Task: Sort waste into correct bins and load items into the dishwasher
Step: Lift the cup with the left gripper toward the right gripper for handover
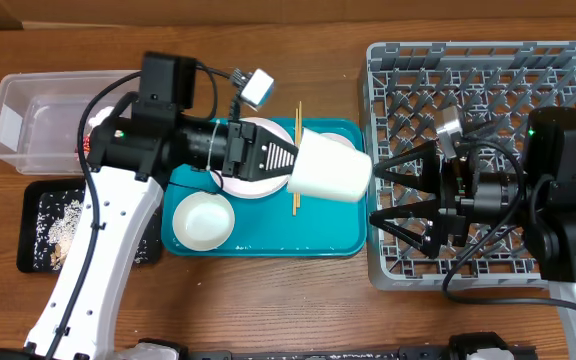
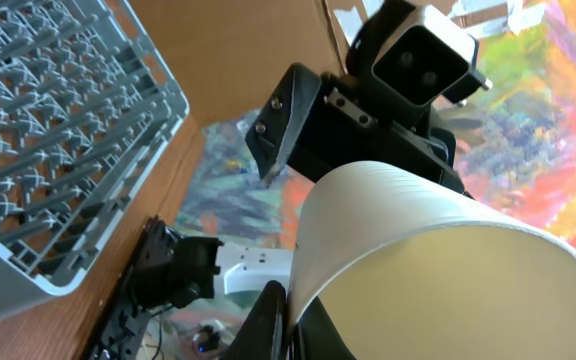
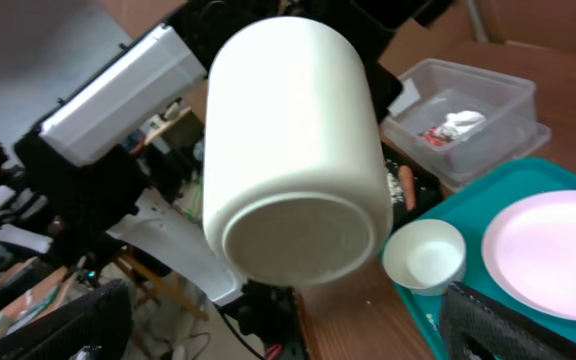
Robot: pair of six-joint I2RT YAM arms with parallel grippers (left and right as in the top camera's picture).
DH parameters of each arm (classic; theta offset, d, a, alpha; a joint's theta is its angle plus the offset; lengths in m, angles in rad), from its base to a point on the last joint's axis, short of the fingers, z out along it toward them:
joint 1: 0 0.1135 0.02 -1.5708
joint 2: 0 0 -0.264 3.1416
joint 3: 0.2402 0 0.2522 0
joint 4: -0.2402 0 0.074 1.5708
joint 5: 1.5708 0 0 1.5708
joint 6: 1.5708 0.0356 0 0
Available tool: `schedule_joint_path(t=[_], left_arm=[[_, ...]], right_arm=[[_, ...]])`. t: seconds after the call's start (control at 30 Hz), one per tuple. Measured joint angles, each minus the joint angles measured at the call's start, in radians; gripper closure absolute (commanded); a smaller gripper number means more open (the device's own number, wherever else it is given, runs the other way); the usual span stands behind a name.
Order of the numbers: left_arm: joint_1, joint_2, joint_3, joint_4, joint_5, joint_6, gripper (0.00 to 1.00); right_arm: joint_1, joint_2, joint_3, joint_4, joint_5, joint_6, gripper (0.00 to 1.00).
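My left gripper (image 1: 290, 165) is shut on the rim of a deep white bowl (image 1: 330, 168) and holds it on its side in the air, between the teal tray and the grey dish rack (image 1: 488, 90). In the left wrist view the fingers (image 2: 290, 325) pinch the bowl's wall (image 2: 438, 270). My right gripper (image 1: 386, 192) is open, just right of the bowl, at the rack's left edge. The right wrist view shows the bowl's base (image 3: 293, 160) straight ahead between the open fingers (image 3: 288, 335). The clear tub (image 1: 28, 115) holds a tissue (image 3: 463, 122) and a wrapper (image 3: 433, 135).
The teal tray (image 1: 268, 240) carries a large white plate (image 1: 253, 185), a small white cup (image 1: 200, 220) and chopsticks (image 1: 296, 195). A black tray (image 1: 38, 200) with rice (image 1: 63, 222) lies at the front left, with an orange carrot (image 3: 400, 188) in it.
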Motion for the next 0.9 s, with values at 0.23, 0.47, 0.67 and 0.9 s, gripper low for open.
schedule_joint_path(t=[0.23,0.47,0.67,0.9], left_arm=[[-0.025,0.0,0.0,0.0,-0.006,0.0,0.96],[-0.039,0.0,0.0,0.0,-0.021,0.0,0.96],[-0.039,0.0,0.0,0.0,-0.032,0.0,0.96],[-0.039,0.001,0.0,0.001,-0.074,0.0,0.96]], right_arm=[[0.002,0.06,0.0,0.043,-0.099,-0.003,0.0],[0.022,0.071,0.0,0.106,-0.124,-0.002,0.07],[0.023,0.108,0.0,0.134,-0.079,0.046,0.12],[0.069,0.112,0.0,0.186,-0.018,0.108,0.13]])
